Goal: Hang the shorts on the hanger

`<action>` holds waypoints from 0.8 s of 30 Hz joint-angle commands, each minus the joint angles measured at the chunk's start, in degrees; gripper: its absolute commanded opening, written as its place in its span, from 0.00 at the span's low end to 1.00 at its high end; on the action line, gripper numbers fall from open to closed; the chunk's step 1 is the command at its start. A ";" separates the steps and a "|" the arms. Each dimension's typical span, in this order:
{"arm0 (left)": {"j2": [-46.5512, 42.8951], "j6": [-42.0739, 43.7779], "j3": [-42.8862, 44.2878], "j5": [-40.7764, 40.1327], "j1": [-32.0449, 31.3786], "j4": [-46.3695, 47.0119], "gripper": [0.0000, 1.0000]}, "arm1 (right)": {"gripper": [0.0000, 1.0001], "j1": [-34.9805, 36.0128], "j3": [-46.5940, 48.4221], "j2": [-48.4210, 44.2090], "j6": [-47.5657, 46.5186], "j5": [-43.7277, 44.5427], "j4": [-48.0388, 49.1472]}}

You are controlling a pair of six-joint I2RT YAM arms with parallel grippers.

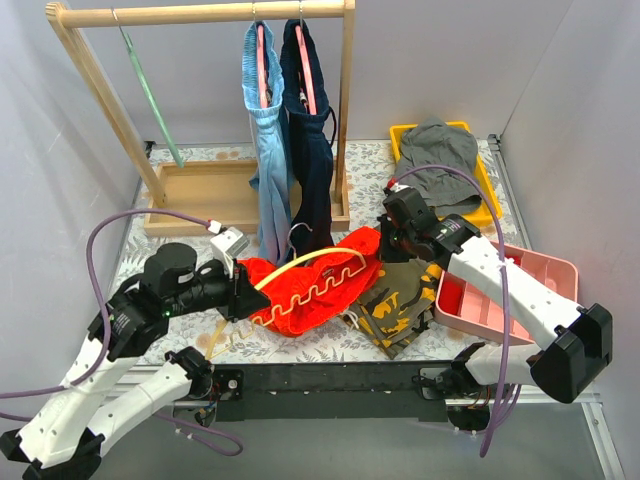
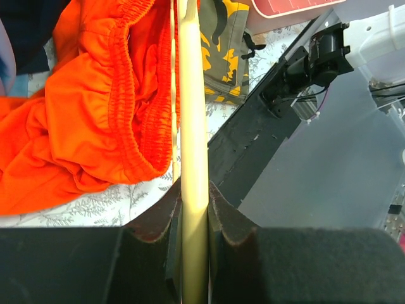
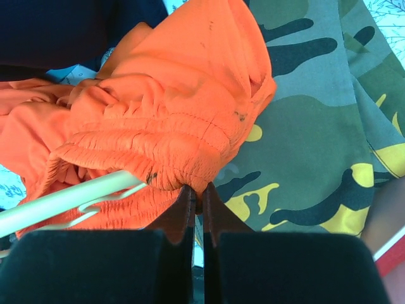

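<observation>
The orange-red shorts (image 1: 320,280) lie bunched on the table's middle, and show in the left wrist view (image 2: 95,114) and the right wrist view (image 3: 158,120). The pale-yellow hanger (image 1: 300,263) lies across them, its wavy lower bar over the fabric. My left gripper (image 1: 243,292) is shut on the hanger's bar (image 2: 193,145) at its left end. My right gripper (image 1: 385,240) is shut on the shorts' elastic waistband (image 3: 190,174) at its right edge, with the hanger bar (image 3: 69,199) passing just under the waistband.
Camouflage shorts (image 1: 400,300) lie right of the orange ones. A pink tray (image 1: 520,290) sits at right, a yellow tray (image 1: 482,180) with grey shorts (image 1: 440,155) behind. A wooden rack (image 1: 200,15) at the back holds a mint-green hanger (image 1: 150,95) and two hung garments on pink hangers (image 1: 285,90).
</observation>
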 commanded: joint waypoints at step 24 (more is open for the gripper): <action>11.04 6.93 -3.33 -25.40 -25.24 17.86 0.00 | 0.01 -6.37 3.19 0.46 -0.94 -4.03 -4.17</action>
